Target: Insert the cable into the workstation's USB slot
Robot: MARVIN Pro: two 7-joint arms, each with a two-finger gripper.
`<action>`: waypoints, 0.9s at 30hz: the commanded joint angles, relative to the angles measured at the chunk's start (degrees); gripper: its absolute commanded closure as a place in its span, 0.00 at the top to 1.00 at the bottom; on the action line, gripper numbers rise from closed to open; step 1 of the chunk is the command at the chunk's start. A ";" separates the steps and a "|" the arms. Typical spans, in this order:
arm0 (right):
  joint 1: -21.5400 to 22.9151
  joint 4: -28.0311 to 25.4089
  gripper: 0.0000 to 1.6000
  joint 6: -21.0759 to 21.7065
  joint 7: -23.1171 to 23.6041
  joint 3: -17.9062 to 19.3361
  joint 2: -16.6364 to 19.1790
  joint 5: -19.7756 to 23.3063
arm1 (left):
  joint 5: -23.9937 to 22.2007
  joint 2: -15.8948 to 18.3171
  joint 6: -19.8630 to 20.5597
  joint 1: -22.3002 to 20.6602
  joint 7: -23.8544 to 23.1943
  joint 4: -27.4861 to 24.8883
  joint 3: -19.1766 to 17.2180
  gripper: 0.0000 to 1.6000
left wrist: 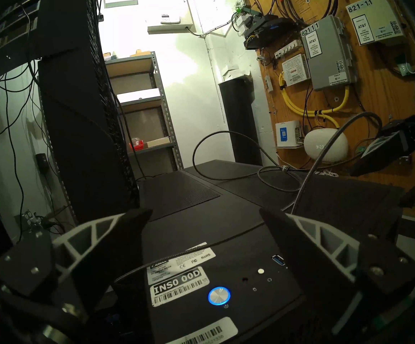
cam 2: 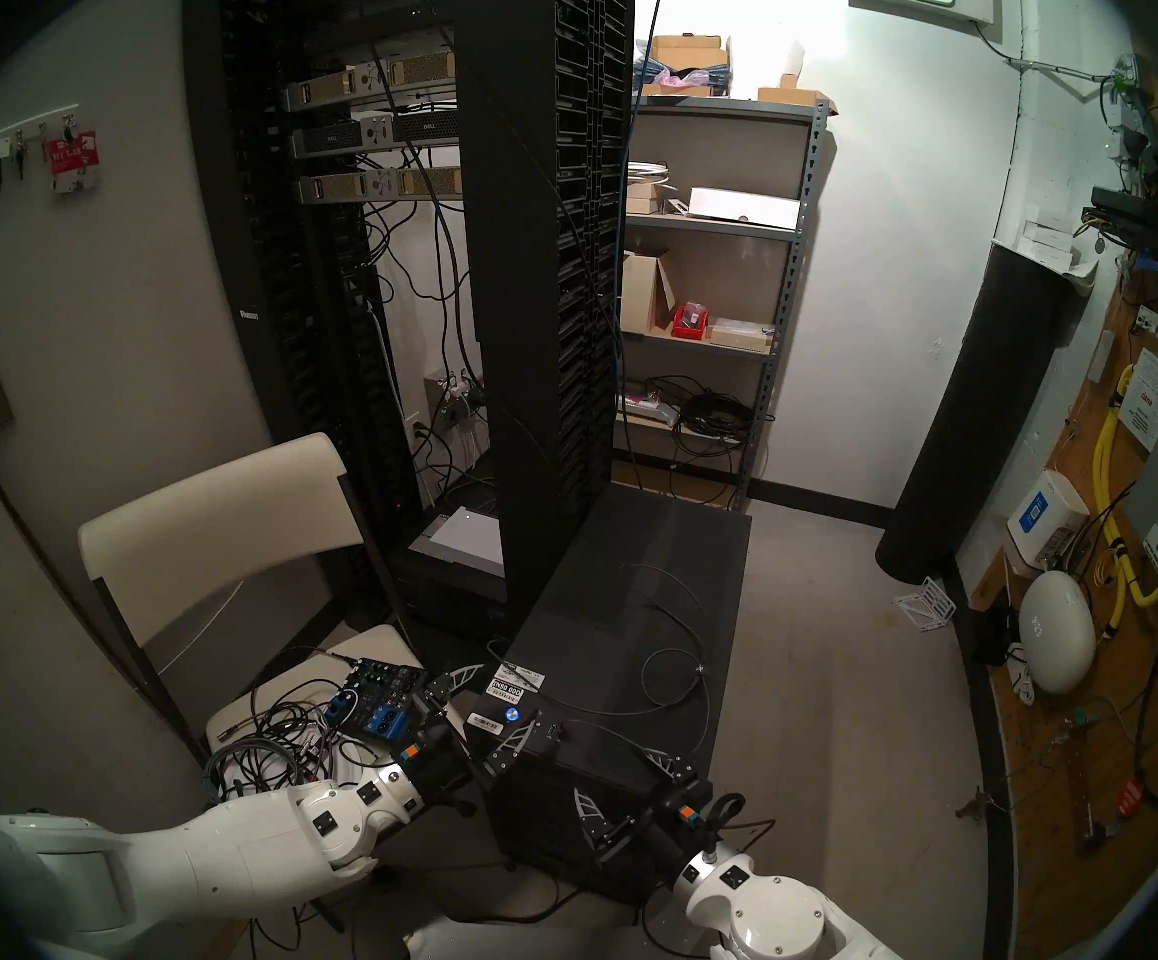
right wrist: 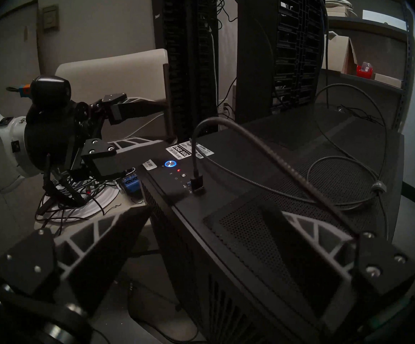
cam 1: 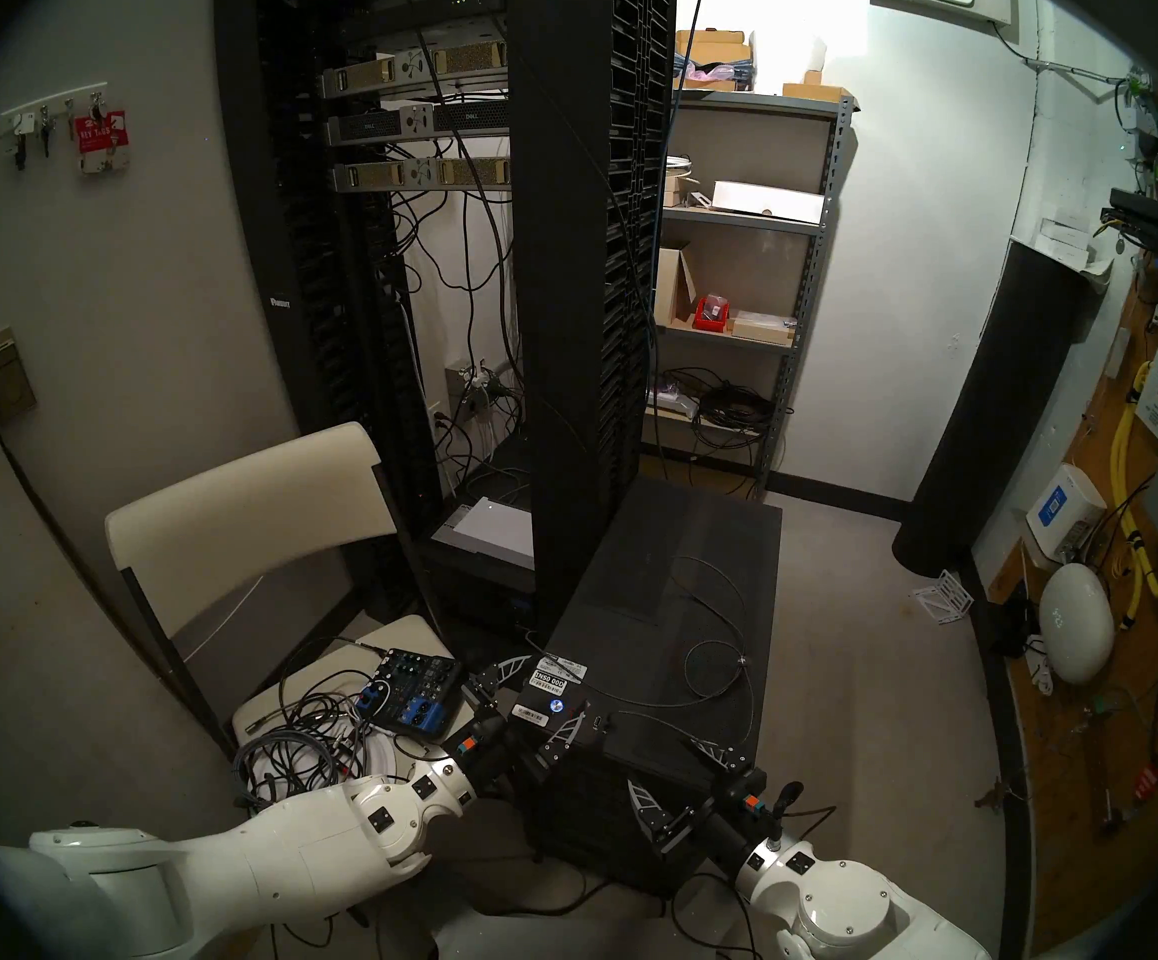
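Plug (right wrist: pixel 197 184): stands upright in a slot on the workstation (right wrist: pixel 271 187) top panel, ahead of the right claw (right wrist: pixel 206 226); looks seated.
Cable (right wrist: pixel 263 147): arches up from the plug, back over the right claw's far finger, loops lying on the case beyond.
Right claw: jaws wide, holding nothing.
Left claw (left wrist: pixel 205 226): wide, empty, straddling the panel's lit button (left wrist: pixel 219 295).
Handling: light, braided, springy cord; likely tugs the plug sideways.
Hold: by the rigid black plug body, never the cord.

Dim room, overexposed back wall, dark fisheye rim
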 commanded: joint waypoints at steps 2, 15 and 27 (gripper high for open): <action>-0.55 -2.52 1.00 0.41 -0.34 0.47 0.33 0.02 | -0.06 -0.04 -0.70 -0.13 0.03 -1.05 -0.12 1.00; -0.63 -2.58 1.00 0.53 -0.27 0.59 0.23 -0.06 | -0.07 0.00 -0.71 -0.19 0.16 -1.07 0.03 1.00; -0.65 -2.60 1.00 0.55 -0.23 0.64 0.18 -0.10 | -0.08 0.01 -0.72 -0.22 0.20 -1.08 0.08 1.00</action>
